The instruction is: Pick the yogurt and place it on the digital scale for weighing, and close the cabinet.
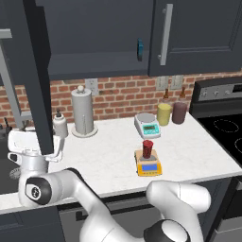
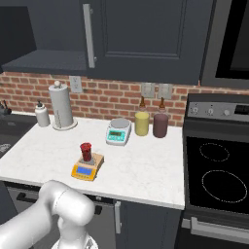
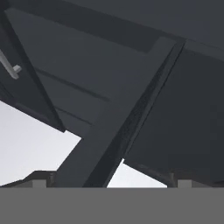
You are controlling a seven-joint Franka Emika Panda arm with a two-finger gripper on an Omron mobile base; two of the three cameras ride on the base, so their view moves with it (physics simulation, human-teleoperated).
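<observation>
The yogurt stood upright on the digital scale, so what remained was the cabinet, its open door swung out edge-on at the left. The gripper sat low beside that door with its jaws spread wide, holding nothing. The door looked stiff and hinged, likely to swing easily; a push on its flat outer face, well out from the hinges, seemed best.

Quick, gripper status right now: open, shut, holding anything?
Gripper: open, holding nothing, up beside the open cabinet door.
</observation>
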